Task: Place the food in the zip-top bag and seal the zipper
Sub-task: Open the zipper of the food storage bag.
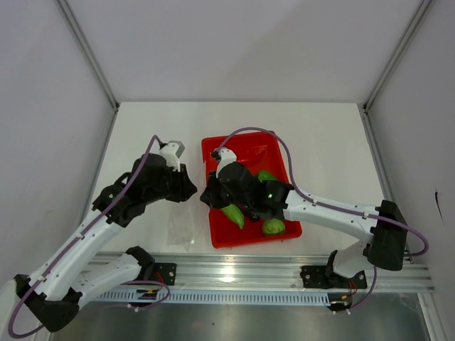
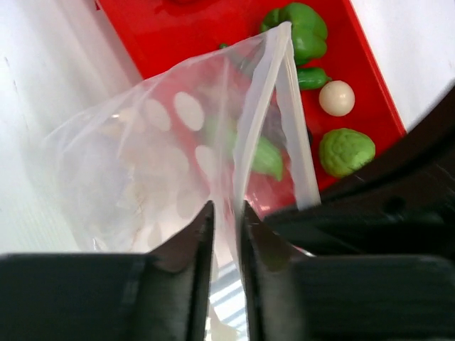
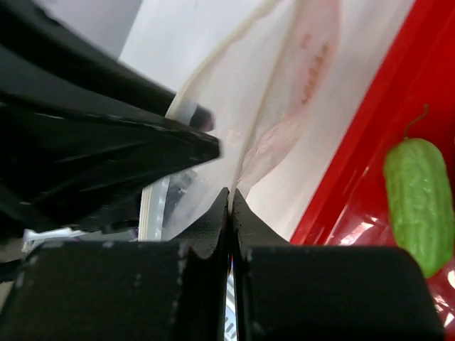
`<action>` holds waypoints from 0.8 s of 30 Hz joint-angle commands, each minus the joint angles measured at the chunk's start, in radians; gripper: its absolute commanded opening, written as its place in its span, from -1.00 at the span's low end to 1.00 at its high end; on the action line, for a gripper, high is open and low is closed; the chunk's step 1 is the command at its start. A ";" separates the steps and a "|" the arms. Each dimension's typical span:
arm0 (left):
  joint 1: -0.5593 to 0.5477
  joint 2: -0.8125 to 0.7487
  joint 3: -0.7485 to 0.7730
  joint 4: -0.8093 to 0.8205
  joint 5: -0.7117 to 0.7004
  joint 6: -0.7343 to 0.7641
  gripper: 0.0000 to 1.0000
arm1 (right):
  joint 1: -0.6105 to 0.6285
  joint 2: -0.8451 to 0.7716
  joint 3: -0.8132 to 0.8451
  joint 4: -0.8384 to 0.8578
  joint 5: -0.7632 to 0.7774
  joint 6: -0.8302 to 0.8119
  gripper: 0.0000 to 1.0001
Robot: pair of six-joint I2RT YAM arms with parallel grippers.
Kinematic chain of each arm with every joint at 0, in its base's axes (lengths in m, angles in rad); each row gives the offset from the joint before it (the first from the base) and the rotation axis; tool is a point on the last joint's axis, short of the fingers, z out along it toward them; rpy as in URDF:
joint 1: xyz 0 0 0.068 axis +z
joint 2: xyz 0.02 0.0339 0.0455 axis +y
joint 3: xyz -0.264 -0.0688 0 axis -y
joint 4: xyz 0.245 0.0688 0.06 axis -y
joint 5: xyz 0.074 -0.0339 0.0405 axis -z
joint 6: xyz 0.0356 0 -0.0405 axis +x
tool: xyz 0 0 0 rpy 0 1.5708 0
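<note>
The clear zip-top bag (image 2: 142,156) hangs between both grippers at the red tray's left edge; the rest of the bag (image 1: 179,226) lies on the table. Its zipper (image 2: 264,92) strip runs up from my left gripper (image 2: 226,213), whose jaws stand slightly apart with the film loose between them. My right gripper (image 3: 230,193) is shut on the bag's edge (image 3: 234,85). Food lies in the tray: a light green gourd (image 3: 421,202), green pepper (image 2: 306,28), green chili (image 2: 311,77), white egg piece (image 2: 336,97), round green one (image 2: 346,150).
The red tray (image 1: 245,240) sits in the middle of the white table, right of the left gripper (image 1: 190,190) and under the right gripper (image 1: 208,197). White walls enclose the table. A metal rail runs along the near edge.
</note>
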 commanded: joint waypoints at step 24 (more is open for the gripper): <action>-0.039 -0.086 0.108 -0.263 -0.206 -0.121 -0.99 | -0.036 -0.017 -0.043 -0.096 0.325 -0.044 -1.00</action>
